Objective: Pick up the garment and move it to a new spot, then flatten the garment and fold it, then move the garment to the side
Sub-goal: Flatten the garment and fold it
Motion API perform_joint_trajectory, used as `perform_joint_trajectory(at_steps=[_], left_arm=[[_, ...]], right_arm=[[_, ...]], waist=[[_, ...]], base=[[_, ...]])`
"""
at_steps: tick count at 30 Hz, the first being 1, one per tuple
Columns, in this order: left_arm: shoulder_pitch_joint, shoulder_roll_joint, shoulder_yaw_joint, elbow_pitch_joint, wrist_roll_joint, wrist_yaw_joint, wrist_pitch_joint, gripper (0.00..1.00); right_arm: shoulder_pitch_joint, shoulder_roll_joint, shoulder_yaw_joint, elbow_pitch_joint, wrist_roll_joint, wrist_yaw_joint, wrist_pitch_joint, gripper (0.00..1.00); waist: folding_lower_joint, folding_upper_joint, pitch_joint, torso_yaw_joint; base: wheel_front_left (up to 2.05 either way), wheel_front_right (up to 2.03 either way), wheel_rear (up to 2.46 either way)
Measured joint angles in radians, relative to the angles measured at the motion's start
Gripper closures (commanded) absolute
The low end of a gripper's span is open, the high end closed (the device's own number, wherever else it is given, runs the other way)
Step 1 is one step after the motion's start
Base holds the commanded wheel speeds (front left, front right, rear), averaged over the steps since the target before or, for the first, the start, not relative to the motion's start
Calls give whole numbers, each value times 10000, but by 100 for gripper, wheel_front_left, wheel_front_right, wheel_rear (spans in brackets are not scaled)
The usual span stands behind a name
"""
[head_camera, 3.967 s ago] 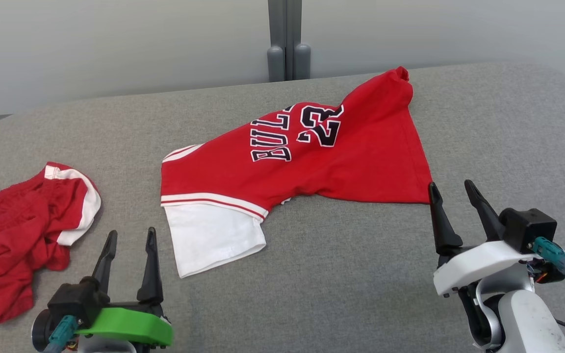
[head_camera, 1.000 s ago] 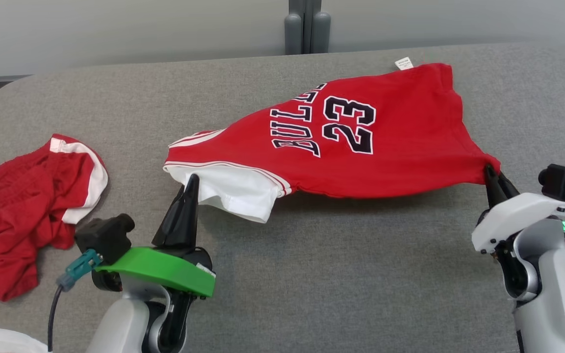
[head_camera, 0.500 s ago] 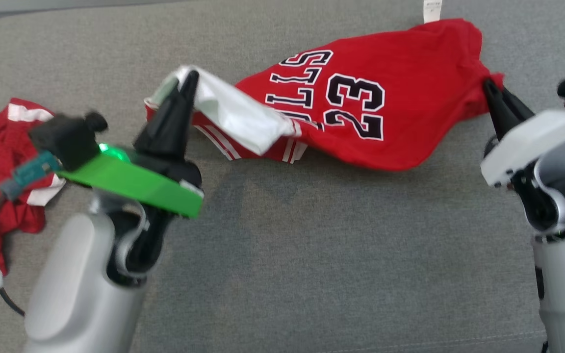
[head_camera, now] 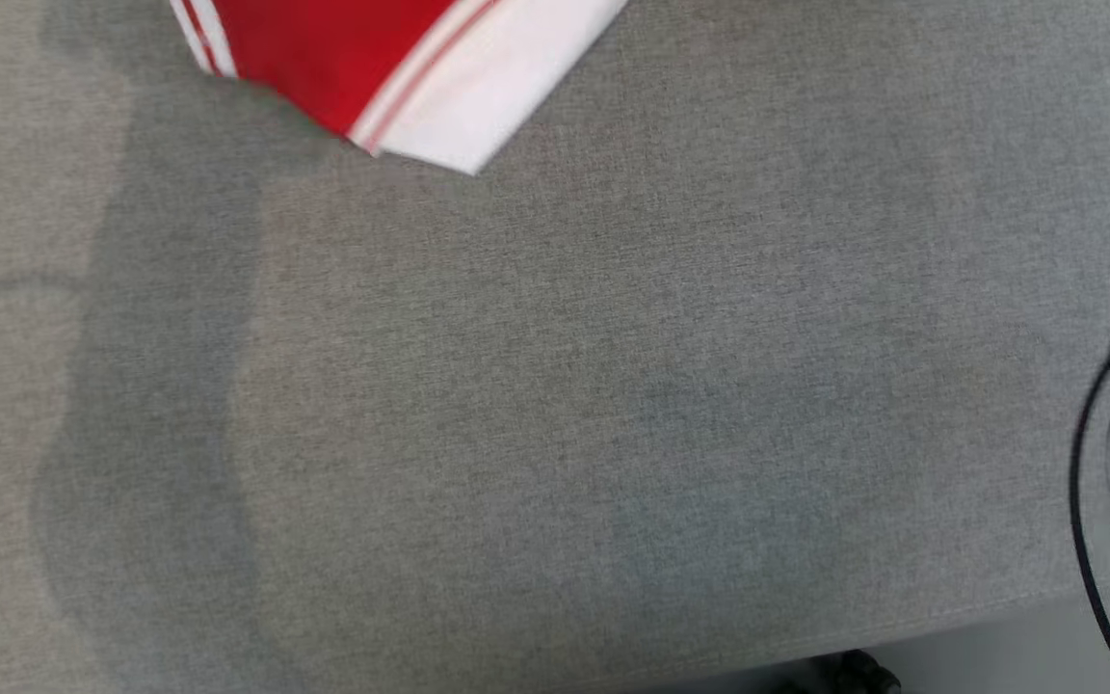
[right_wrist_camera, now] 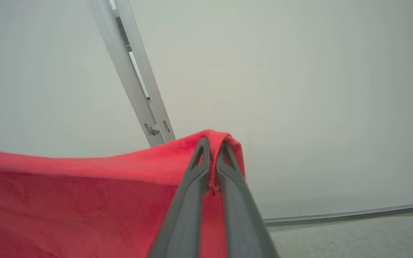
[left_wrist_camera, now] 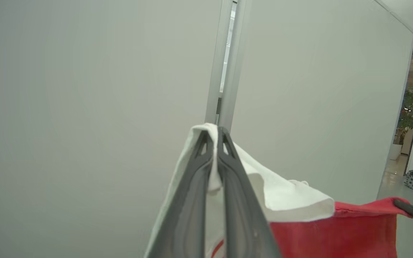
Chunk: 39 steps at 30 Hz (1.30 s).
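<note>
1. Left gripper [left_wrist_camera: 215, 134]: fingers pressed together on the white sleeve edge of the garment [left_wrist_camera: 335, 233], raised before the pale wall [left_wrist_camera: 84, 107].
2. Right gripper [right_wrist_camera: 212, 145]: fingers pinching a red corner of the same garment.
3. Garment: slung in the air between both grippers. In the head view its red-and-white lower end hangs over the grey padded surface [head_camera: 613, 405].
4. Handling: keep both pinches level and well apart so the cloth stays taut, and set the hanging end down first.
5. Change: a second ago it lay draped on the surface, with its corners pinched. Now it is lifted, and the head camera has tilted downward.
</note>
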Motion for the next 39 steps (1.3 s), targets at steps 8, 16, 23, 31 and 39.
perform_joint_trajectory(at_steps=[8, 16, 23, 31, 39], left_arm=[[-1846, -362, -347, -788, -1522, -17, -1438, 100], [214, 290, -1682, -815, -2092, -17, -1820, 100], [4241, 31, -1987, -1012, -2769, -17, -1952, 100], [8359, -211, -2798, -897, -3977, -15, -1657, 100], [10359, -94, -3248, -1490, -5131, 309, -650, 100]], right_arm=[[-1609, -543, -391, 892, -1058, 6, -2554, 100], [-427, -963, 468, 1983, -1507, 6, -2725, 100], [1950, -1221, 1490, 2669, -1106, 6, -2638, 100], [5036, -1183, 970, 2424, -593, 8, -1133, 100], [7873, -301, -849, 134, -1271, 10, 242, 100]], waist=[[-1, 0, 366, -253], [-2, 0, 516, 134], [-2, 0, 203, 494], [-4, 0, -1075, 798], [-4, 0, -2490, 1079]], base=[[0, 0, 0], [0, 0, 0], [0, 0, 0], [0, 0, 0], [0, 0, 0]])
